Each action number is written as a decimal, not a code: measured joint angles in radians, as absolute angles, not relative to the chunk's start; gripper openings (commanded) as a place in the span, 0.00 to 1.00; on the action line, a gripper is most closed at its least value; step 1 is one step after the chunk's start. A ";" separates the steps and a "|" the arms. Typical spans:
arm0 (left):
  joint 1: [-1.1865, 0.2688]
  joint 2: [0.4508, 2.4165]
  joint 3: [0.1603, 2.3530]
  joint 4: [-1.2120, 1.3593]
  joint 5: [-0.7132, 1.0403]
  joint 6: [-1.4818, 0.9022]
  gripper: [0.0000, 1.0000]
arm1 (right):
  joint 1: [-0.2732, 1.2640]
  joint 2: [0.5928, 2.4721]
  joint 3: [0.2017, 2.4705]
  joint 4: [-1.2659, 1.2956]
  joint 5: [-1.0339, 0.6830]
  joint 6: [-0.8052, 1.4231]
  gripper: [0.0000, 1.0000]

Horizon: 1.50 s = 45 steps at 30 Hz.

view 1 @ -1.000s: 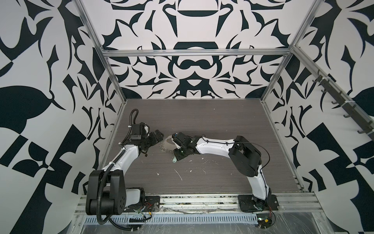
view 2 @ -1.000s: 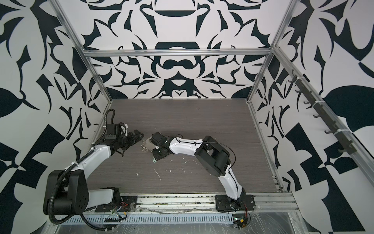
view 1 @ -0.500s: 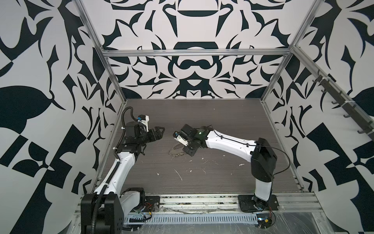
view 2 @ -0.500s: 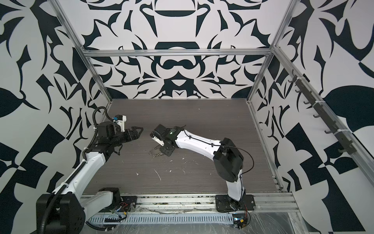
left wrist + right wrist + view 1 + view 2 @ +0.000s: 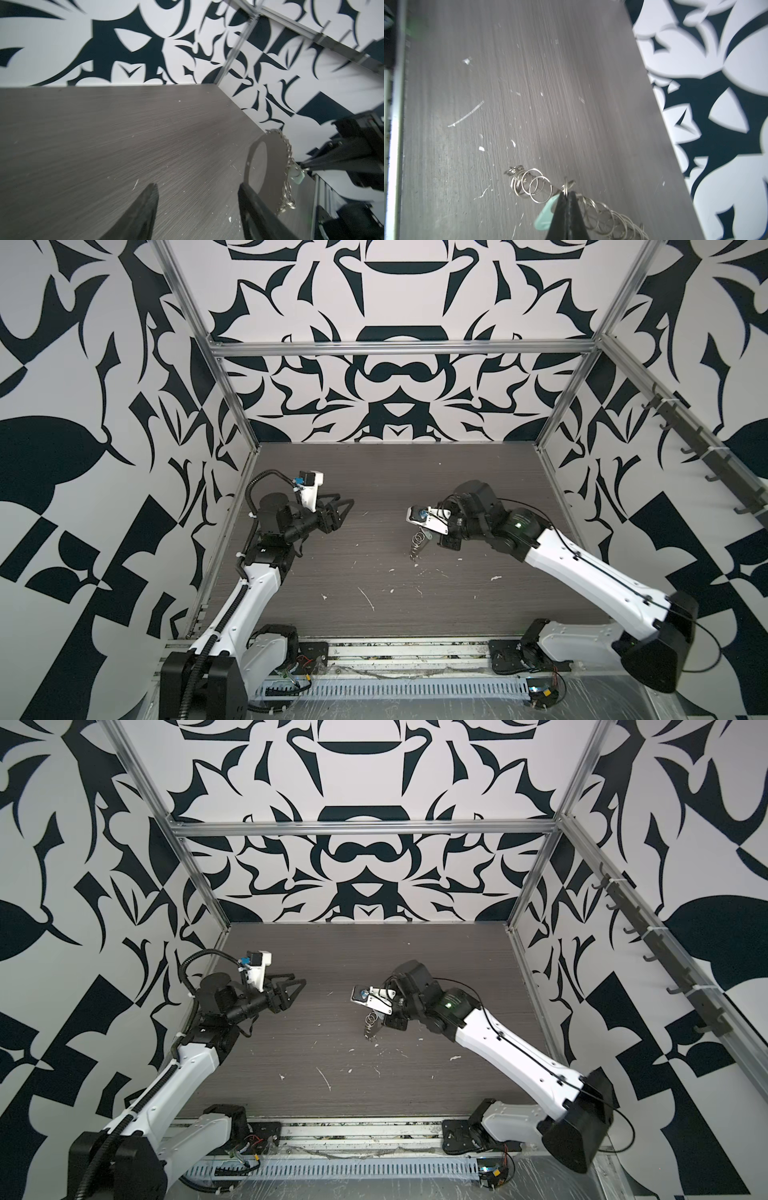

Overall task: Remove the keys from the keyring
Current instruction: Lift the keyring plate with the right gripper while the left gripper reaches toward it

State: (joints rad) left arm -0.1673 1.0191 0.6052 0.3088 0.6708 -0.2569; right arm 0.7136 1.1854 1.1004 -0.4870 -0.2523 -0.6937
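My right gripper (image 5: pixel 566 193) is shut on a small silver split ring of the keyring's chain (image 5: pixel 534 187) and holds it off the dark table. In both top views the chain (image 5: pixel 417 542) (image 5: pixel 371 1024) dangles below that gripper (image 5: pixel 429 534) (image 5: pixel 380 1016). The keys, a pale mint tag (image 5: pixel 545 214), hang from the chain right beside the shut fingers. The left wrist view shows the grey hoop (image 5: pixel 274 162) edge-on, with the chain along it and the tag (image 5: pixel 298 177). My left gripper (image 5: pixel 347 506) (image 5: pixel 301 986) (image 5: pixel 197 185) is open, holds nothing and hovers well left of the keyring.
White flecks and a thin white sliver (image 5: pixel 366 598) lie scattered on the table's front half. Patterned walls close in the left, back and right sides. A rack of hooks (image 5: pixel 702 456) runs along the right wall. An aluminium rail (image 5: pixel 407 655) borders the front.
The grippers, close together low over the keyring a second ago, have drawn apart. The right one rose and moved right with the chain; the left rose too, its jaws narrower.
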 measured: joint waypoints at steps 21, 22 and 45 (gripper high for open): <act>-0.472 1.109 0.656 0.442 0.881 0.069 0.47 | 0.670 1.023 0.849 -0.125 -0.584 -0.951 0.00; -0.472 1.109 0.669 0.427 0.888 0.083 0.46 | 0.667 1.021 0.848 -0.124 -0.590 -0.967 0.00; -0.548 1.188 0.754 0.292 0.940 0.297 0.36 | 0.640 1.023 0.891 -0.193 -0.696 -1.187 0.00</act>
